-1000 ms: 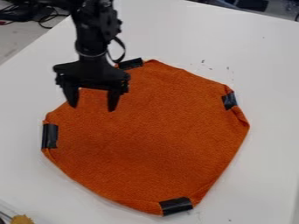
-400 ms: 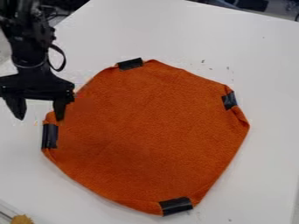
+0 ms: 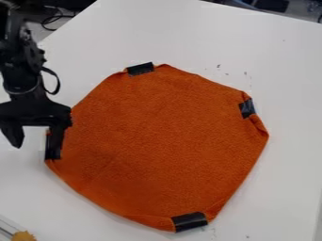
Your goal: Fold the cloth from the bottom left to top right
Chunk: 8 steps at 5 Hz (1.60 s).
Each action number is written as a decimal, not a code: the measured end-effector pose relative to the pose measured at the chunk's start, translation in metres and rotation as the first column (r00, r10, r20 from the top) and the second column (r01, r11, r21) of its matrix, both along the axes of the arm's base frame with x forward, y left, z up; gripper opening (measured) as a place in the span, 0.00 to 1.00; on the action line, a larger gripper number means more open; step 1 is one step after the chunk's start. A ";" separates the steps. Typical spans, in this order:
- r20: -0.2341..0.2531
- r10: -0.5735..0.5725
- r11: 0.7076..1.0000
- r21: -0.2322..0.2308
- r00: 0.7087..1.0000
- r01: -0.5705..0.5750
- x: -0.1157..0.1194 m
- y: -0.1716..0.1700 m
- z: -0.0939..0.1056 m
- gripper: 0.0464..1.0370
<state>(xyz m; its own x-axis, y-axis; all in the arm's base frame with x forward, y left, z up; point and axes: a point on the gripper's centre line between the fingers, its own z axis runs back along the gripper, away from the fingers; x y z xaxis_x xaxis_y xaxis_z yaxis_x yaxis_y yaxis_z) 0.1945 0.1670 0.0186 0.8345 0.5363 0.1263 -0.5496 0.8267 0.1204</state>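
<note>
On the white counter [image 3: 189,33]: we see the orange cloth [image 3: 157,141] spread out as one broad, rounded, many-sided piece, lying across the middle of the camera view.
Cloth edge: we find it turned or bunched a little at the right corner and along the bottom, with the middle lying mostly smooth.
Black strips: we count four on the cloth's margin, the top strip [image 3: 140,68], the right strip [image 3: 247,108], the bottom strip [image 3: 189,221] and the left strip [image 3: 48,145].
Black arm [image 3: 22,77]: we see it hanging down at the left side of the view, with a dark loop [image 3: 54,87] standing out from it.
Pincer [image 3: 36,148]: we see it spread, its two fingers well apart and pointing down, with nothing between them. One finger is over bare counter, left of the cloth; the other overlaps the left strip in our view, and we cannot tell whether it touches.
Bottom left corner: we make out part of a yellowish-brown thing [image 3: 24,236], well apart from the pincer.
Upper left: we see dark cables [image 3: 53,20] beyond the counter's edge.
Small dark specks [image 3: 218,66]: we notice these on the counter, above the cloth's upper right edge.
</note>
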 end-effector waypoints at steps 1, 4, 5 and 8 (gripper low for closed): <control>0.007 -0.015 1.000 -0.006 1.000 0.015 0.001 0.003 -0.011 0.96; 0.010 -0.027 1.000 0.006 1.000 0.026 0.009 0.002 -0.012 0.37; 0.018 -0.007 0.999 0.050 1.000 0.006 0.009 0.003 0.001 0.15; 0.028 -0.040 0.984 0.173 0.999 0.035 0.045 -0.036 0.066 0.01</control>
